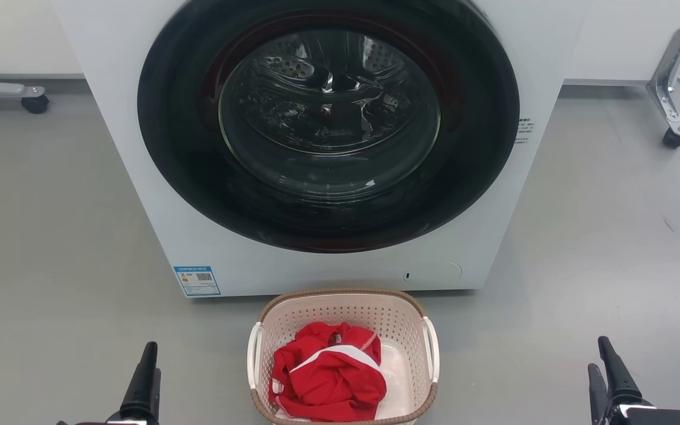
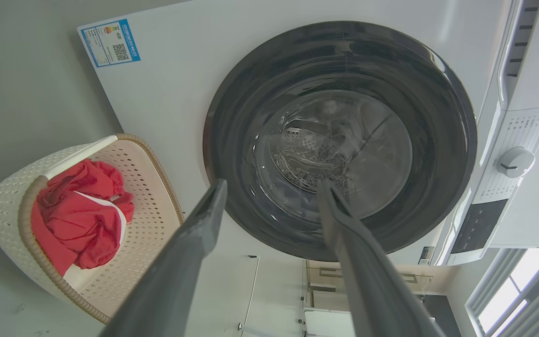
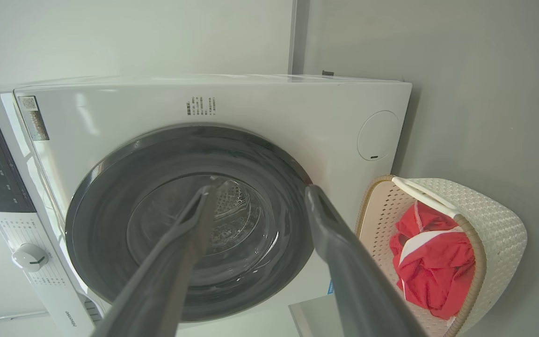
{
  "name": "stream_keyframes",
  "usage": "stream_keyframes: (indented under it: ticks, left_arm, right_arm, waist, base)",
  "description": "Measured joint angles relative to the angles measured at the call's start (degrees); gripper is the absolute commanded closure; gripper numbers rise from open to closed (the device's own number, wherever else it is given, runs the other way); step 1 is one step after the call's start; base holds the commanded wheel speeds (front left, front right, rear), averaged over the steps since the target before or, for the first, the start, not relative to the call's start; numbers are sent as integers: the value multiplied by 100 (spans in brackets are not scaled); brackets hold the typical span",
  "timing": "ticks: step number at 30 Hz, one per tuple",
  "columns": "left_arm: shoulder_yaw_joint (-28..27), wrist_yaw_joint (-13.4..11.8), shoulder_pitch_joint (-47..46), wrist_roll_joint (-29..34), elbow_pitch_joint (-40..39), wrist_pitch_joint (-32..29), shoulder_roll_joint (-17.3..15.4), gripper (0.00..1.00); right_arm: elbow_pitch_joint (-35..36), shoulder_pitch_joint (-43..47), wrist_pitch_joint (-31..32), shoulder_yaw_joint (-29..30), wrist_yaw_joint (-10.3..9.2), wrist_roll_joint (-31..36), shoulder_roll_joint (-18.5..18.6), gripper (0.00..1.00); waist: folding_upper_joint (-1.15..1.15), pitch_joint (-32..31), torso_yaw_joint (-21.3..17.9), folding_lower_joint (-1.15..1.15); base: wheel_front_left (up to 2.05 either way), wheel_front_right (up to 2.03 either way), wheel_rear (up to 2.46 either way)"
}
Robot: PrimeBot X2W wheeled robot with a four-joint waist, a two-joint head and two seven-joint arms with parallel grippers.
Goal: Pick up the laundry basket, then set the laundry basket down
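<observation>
Laundry basket point(image 1: 340, 293) bottom centre, red clothes point(image 1: 328, 378) inside, right by washer point(image 1: 139, 195). Left gripper point(image 1: 150, 353) lower left, right gripper point(image 1: 598, 355) lower right, both spread, empty.

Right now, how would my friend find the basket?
Find the big white washer with its round dark door. On the floor right before it sits the basket. It is small, cream, holey, brown-rimmed, with red cloth inside.

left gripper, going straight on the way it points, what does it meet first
The left gripper would likely meet the washing machine door, at its glass, though depth is unclear; the laundry basket lies off its line.
</observation>
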State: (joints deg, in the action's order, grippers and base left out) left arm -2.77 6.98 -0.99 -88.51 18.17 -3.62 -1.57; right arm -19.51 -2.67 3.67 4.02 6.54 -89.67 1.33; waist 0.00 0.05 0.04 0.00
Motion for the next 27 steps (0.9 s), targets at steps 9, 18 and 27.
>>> stream_keyframes:
  ticks: [9, 18, 27]
  left_arm:
    - [35, -116, 8, 627, -189, 163, -4, 0]
    - [250, -248, 26, 1518, -421, 347, -45, 0]
    - [614, -408, 33, 2700, -580, 533, -257, 0]
  right_arm:
    - [99, 0, -168, -192, -166, 628, 3, 0]
    - [247, -2, -343, -522, -328, 1499, 10, 0]
    - [299, -16, -539, -937, -482, 2543, 87, 0]
  waist:
    - [0, -10, 1, 0]
    - [0, -13, 0, 0]
    - [0, -9, 5, 0]
  base:
    - [0, 0, 0]
    - [0, 0, 0]
    - [0, 0, 0]
